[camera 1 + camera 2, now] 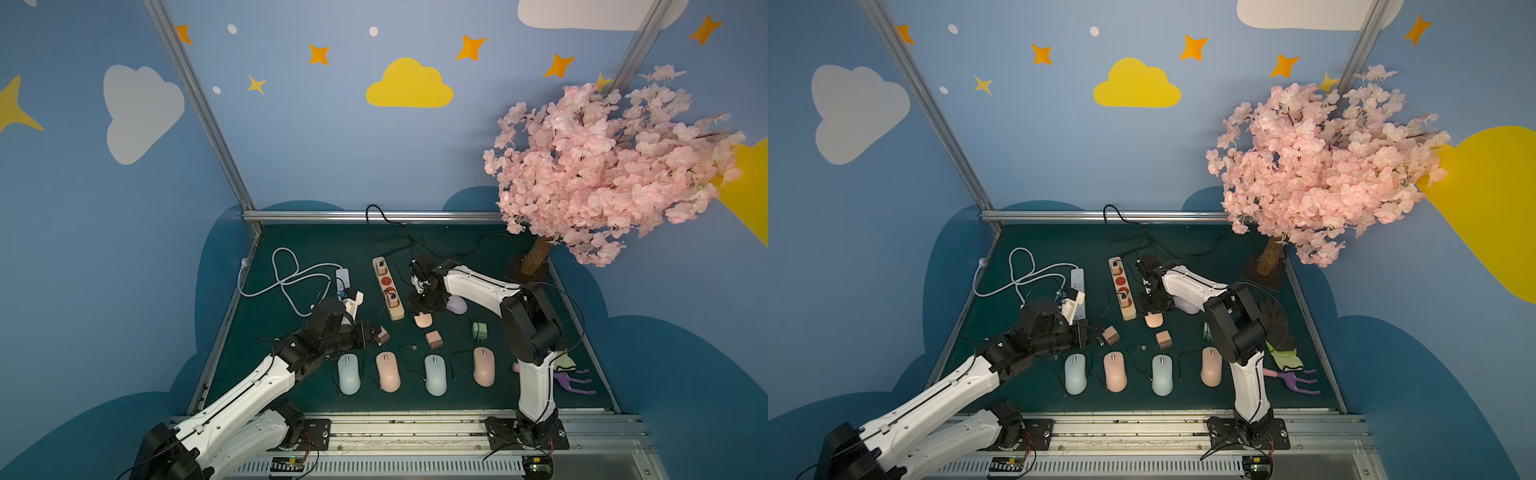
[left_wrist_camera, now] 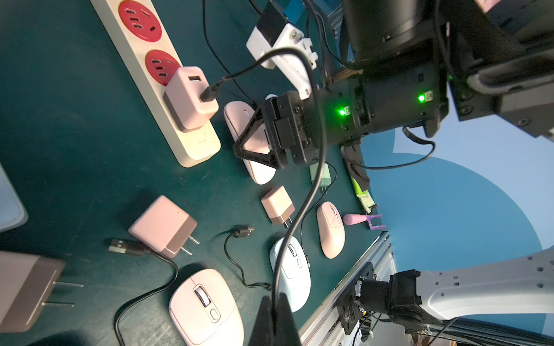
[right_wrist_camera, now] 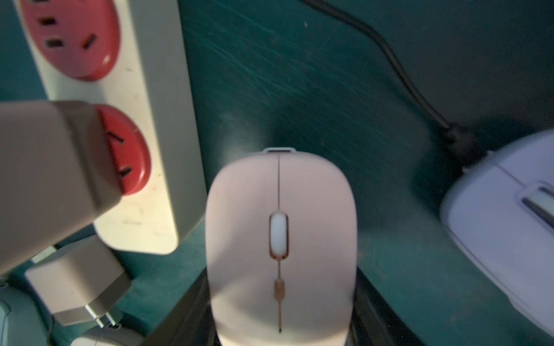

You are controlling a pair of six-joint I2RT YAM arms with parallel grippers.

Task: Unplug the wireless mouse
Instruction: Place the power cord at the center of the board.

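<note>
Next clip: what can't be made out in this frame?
Whether the right end effector grips the pink mouse: contact dark and cropped in the right wrist view.
The purple mouse: partly under the right arm in the top right view.
Tip of the black cable: buried in the shut left end effector, left wrist view.

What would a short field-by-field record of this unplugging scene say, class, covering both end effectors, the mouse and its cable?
Right end effector: closed around the pink mouse beside the power strip
Left end effector: shut on the black cable
Mouse port: empty in the right wrist view
Cable's other end: plugged into the pink charger on the strip
</note>
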